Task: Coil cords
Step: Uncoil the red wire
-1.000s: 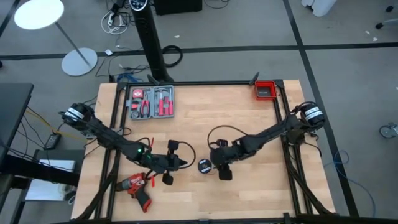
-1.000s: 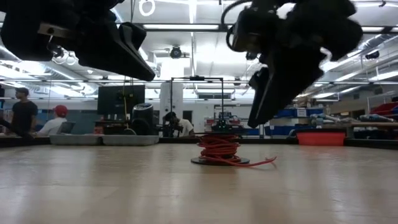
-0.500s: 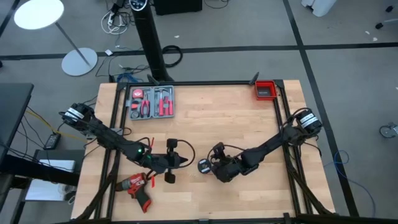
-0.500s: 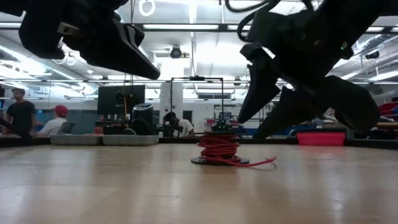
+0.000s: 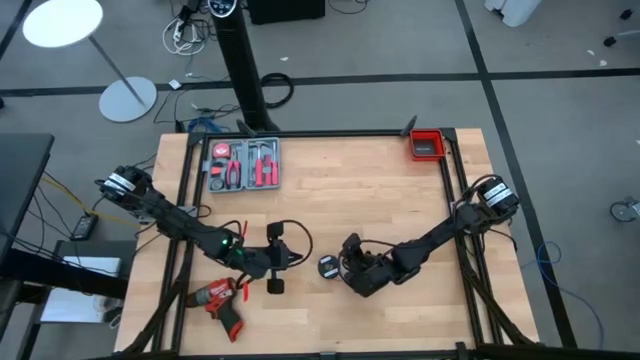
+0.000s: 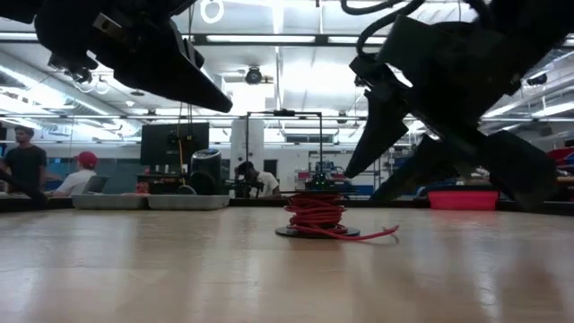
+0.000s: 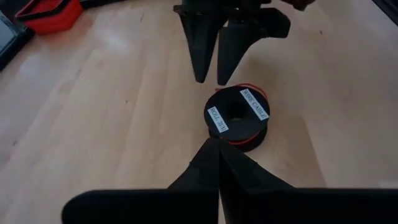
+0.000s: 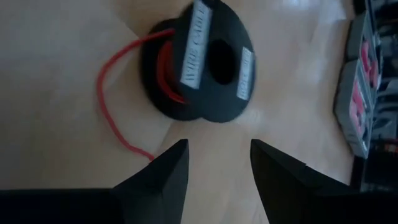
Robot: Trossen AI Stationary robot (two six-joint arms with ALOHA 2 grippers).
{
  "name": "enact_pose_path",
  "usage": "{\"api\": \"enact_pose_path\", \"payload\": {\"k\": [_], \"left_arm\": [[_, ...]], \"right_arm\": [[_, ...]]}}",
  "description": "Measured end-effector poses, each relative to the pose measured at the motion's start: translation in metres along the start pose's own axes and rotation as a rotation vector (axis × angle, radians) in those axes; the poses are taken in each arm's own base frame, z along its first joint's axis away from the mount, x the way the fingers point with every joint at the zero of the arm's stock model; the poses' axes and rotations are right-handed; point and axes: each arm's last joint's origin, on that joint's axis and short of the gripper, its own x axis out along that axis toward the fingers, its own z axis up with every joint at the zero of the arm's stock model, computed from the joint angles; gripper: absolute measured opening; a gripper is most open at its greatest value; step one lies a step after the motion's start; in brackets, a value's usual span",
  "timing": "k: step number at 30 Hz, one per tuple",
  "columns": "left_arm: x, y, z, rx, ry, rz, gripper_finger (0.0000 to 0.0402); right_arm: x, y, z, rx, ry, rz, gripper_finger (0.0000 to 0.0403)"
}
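Note:
The red wire (image 8: 163,68) is wound on a black spool (image 7: 237,118) that stands on its lower flange mid-table (image 5: 328,266). The wire's free end (image 8: 107,93) trails loose on the wood (image 6: 377,235). My left gripper (image 7: 215,143) is shut, hovering left of the spool (image 5: 298,260) and pointing at it. From the other side, my right gripper (image 8: 217,149) is open and slants down at the spool (image 5: 342,268), clear of it. A thin black loop (image 5: 296,238) shows by my left wrist; whether it is a cord, I cannot tell.
A tray of red-handled tools (image 5: 243,165) sits at the far left, a red bin (image 5: 427,144) at the far right corner and a red drill (image 5: 220,298) near the left front. People (image 6: 22,166) sit beyond the table's far edge.
My right gripper has sunk and swung in toward the spool, rolling about its own line so that both fingers now show apart in the low view. It has stayed open. The spool and wire have not moved.

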Motion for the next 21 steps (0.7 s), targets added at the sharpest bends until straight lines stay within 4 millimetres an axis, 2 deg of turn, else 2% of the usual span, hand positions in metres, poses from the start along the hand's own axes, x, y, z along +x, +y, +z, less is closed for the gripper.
{"api": "enact_pose_path", "payload": {"k": [3,11,21], "left_arm": [[0.001,-0.001,-0.001,-0.017,0.008,-0.010,0.0001],[0.007,-0.001,-0.004,-0.042,0.013,0.001,0.0001],[0.007,-0.001,-0.003,-0.054,0.004,-0.002,0.0001]], "right_arm": [[-0.002,0.008,-0.002,-0.014,-0.022,-0.013,0.0169],[-0.005,0.014,0.003,-0.059,-0.115,-0.080,0.0169],[0.006,0.019,0.008,-0.137,-0.184,-0.095,0.0168]]}}
